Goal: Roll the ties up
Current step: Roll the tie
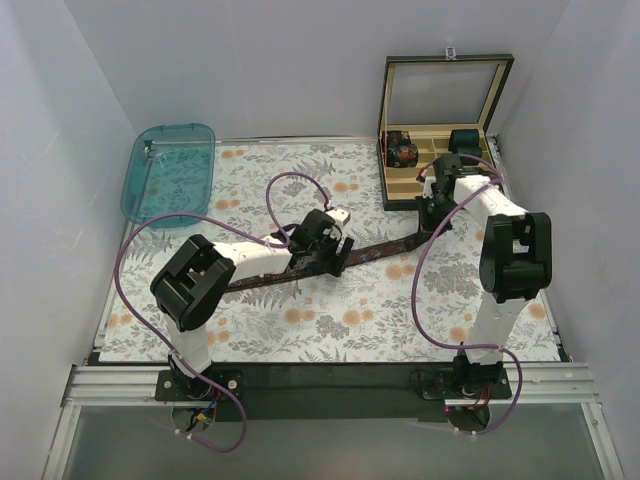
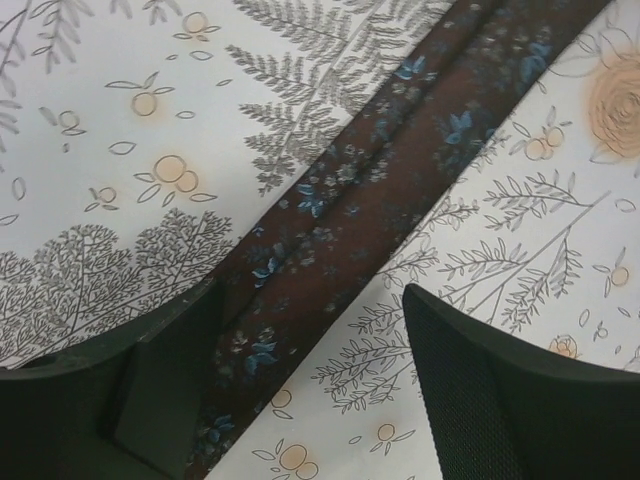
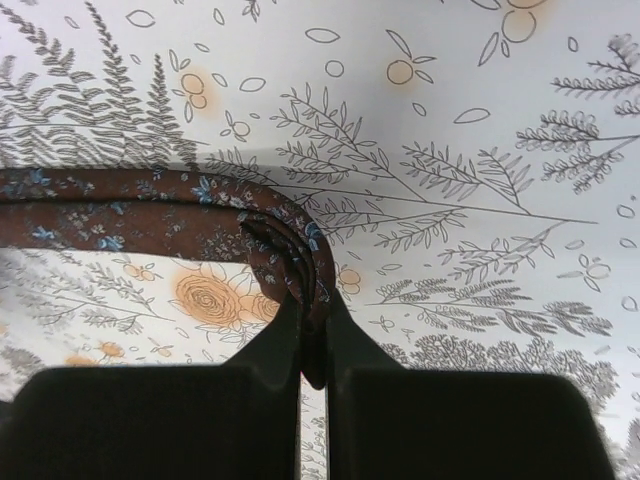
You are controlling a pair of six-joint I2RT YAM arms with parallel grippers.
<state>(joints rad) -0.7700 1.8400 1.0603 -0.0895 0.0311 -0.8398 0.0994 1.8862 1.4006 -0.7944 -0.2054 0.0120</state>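
Note:
A dark brown tie (image 1: 385, 248) with small blue and pale flowers lies as a long strip slanting across the floral cloth. My left gripper (image 1: 340, 258) hovers low over its middle. In the left wrist view the tie (image 2: 380, 190) runs between the spread fingers (image 2: 500, 390) of the open left gripper (image 2: 312, 300), close to the left one. My right gripper (image 1: 430, 222) is at the strip's far right end. In the right wrist view the right gripper (image 3: 312, 300) is shut on a folded loop of the tie (image 3: 130, 215), which trails off to the left.
An open wooden box (image 1: 440, 110) with compartments stands at the back right and holds a rolled bundle (image 1: 403, 150) and a dark teal one (image 1: 463, 138). A teal plastic tray (image 1: 170, 170) sits at the back left. The floral cloth (image 1: 330, 320) covers the table.

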